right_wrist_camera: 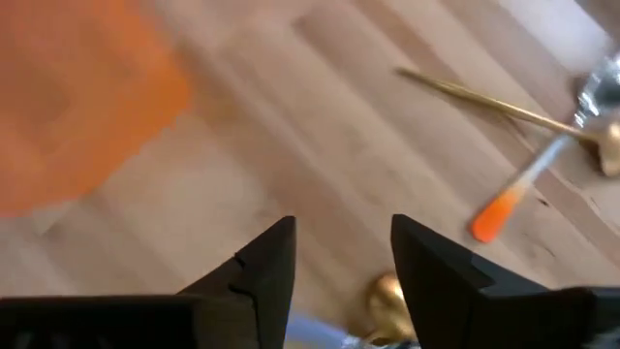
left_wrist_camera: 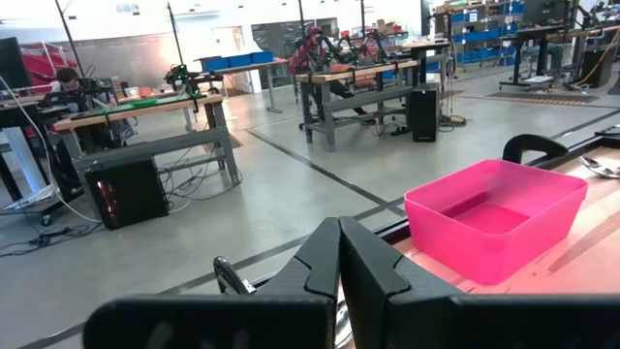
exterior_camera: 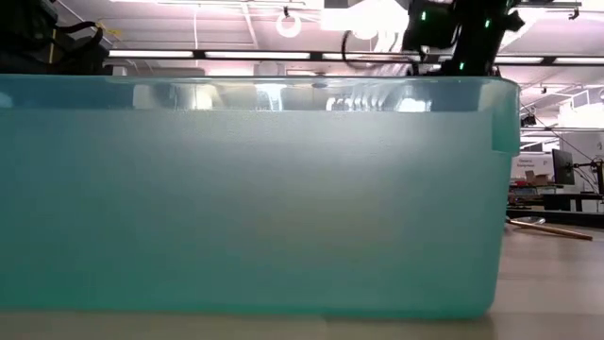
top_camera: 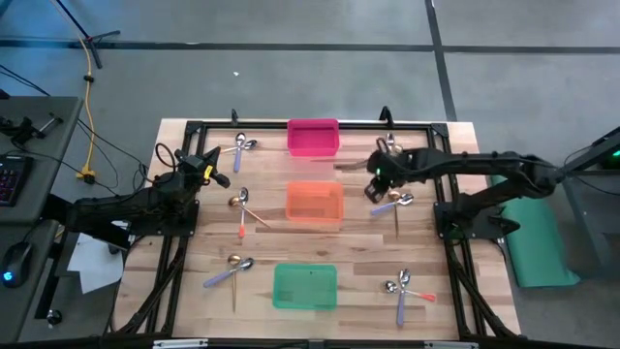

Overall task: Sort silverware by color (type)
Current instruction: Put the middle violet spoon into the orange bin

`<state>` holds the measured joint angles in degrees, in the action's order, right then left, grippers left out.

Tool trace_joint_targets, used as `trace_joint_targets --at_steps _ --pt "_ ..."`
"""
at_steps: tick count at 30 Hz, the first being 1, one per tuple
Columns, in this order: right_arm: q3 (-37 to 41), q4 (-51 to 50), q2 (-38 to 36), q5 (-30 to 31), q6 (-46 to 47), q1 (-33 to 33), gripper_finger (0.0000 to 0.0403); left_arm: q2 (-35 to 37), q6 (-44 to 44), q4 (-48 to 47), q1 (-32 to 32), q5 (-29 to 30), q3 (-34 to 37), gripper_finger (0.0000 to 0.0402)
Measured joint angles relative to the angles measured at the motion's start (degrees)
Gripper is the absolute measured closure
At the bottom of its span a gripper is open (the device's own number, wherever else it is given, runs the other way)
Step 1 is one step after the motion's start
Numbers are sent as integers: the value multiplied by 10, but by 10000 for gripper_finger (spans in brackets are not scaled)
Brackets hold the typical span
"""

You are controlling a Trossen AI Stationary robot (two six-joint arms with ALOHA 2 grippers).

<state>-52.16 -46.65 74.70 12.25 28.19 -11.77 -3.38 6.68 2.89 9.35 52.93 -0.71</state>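
Gold spoon (right_wrist_camera: 386, 296) between right fingers (right_wrist_camera: 262, 267), untouched

Two black jointed arms — green LED, right arm (top_camera: 375, 173)

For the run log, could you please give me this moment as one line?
left end effector: shut, parked table's left edge | right end effector: open, above spoons right of orange bin | nothing held
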Motion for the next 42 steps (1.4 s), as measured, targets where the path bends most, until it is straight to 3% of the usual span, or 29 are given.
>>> trace_joint_targets --at_steps 7,14,27,42 --pt "7 -16 0 15 -16 151 231 0 0 0 0 0 0 401" --pt "51 -36 0 17 -21 207 231 0 0 0 0 0 0 401" --pt "122 32 0 7 -156 141 231 0 0 0 0 0 0 401" --pt "122 37 0 -94 -322 51 231 0 0 0 0 0 0 401"
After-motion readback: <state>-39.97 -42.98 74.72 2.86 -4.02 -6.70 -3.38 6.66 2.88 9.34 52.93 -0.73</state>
